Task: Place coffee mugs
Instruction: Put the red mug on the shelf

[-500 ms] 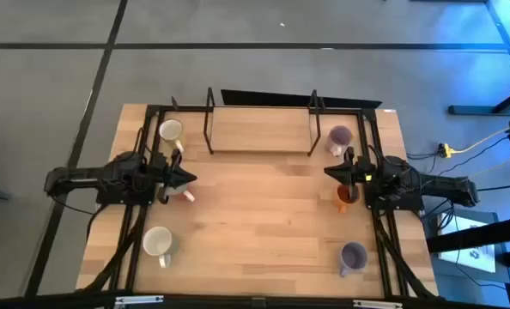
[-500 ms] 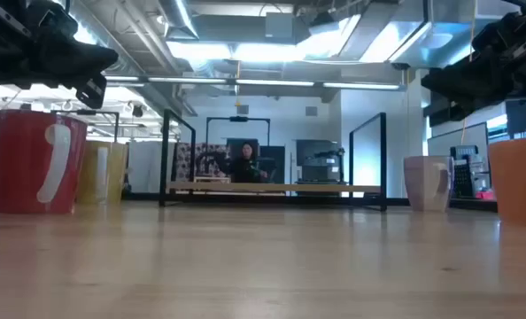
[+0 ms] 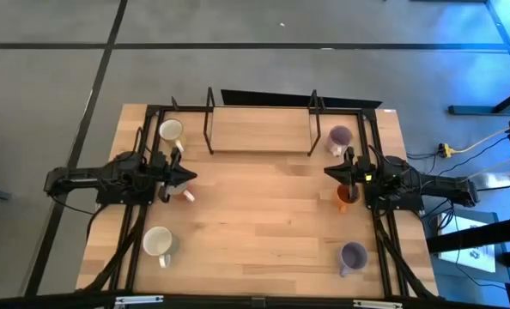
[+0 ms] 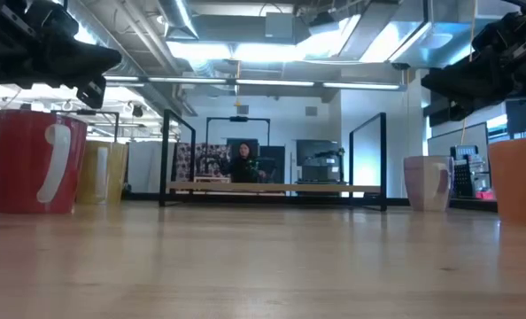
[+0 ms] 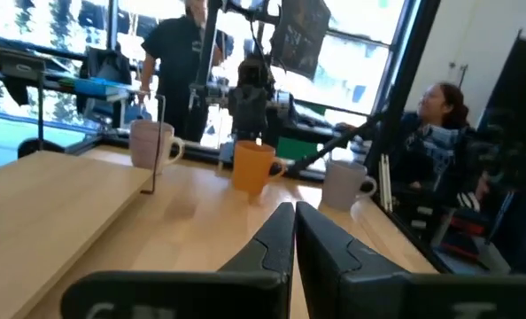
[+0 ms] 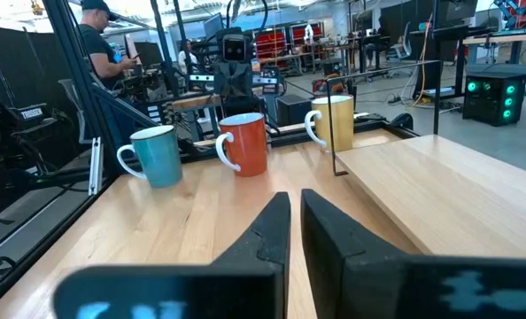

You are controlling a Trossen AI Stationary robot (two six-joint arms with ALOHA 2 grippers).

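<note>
Six mugs stand upright on their bases. Down the table's left side: a yellow one (image 3: pixel 171 131) far, a red one with a white handle (image 3: pixel 186 196) in the middle, a teal one (image 3: pixel 158 243) near. Down the right side: a pale purple mug (image 3: pixel 339 136) far, an orange one (image 3: pixel 347 196), another pale purple one (image 3: pixel 353 255) near. My left gripper (image 3: pixel 191 178) hovers shut above the red mug (image 4: pixel 34 161). My right gripper (image 3: pixel 328 172) hovers shut above and beside the orange mug (image 4: pixel 522 180). Neither touches anything.
A raised wooden shelf on a black wire frame (image 3: pixel 259 129) stands at the far edge between the two rows of mugs. The middle of the table (image 3: pixel 264 223) is bare wood. People stand and sit beyond the table (image 5: pixel 431 124) (image 6: pixel 99 44).
</note>
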